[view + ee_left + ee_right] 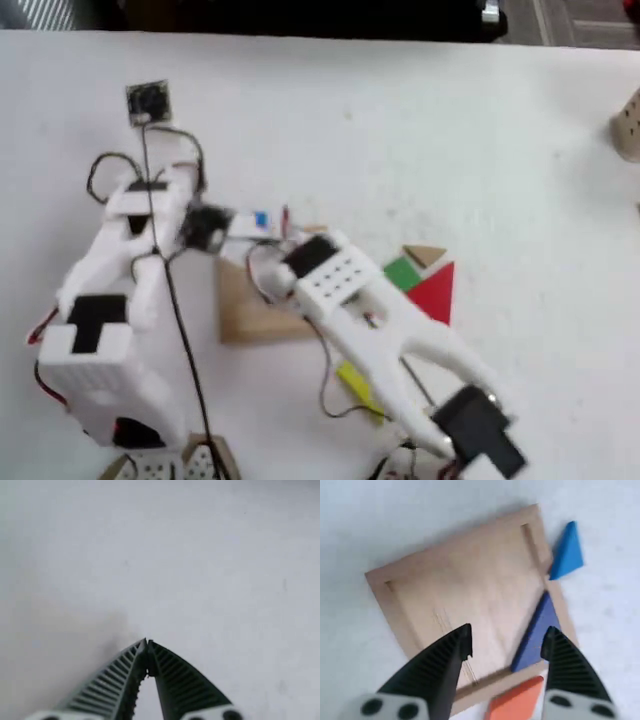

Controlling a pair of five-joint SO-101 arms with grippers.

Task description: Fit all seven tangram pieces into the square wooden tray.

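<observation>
The square wooden tray (pixel 470 587) lies on the white table (pixel 400 130), directly under the right gripper (pixel 509 632). That gripper's jaws are spread wide above the tray floor and hold nothing. One dark blue piece (pixel 536 632) lies inside the tray along a wall. A light blue triangle (pixel 566 552) lies outside, touching a rim corner. An orange piece (pixel 515 700) lies just outside the wall nearest the gripper.

In the high view, a green piece (pixel 402 272), a red triangle (pixel 437 292) and a tan piece (pixel 424 256) cluster beside the right arm, apart from the tray. A yellow piece (pixel 355 385) shows partly under that arm.

The left gripper (pixel 147 642) is closed, its tips meeting over bare table.
</observation>
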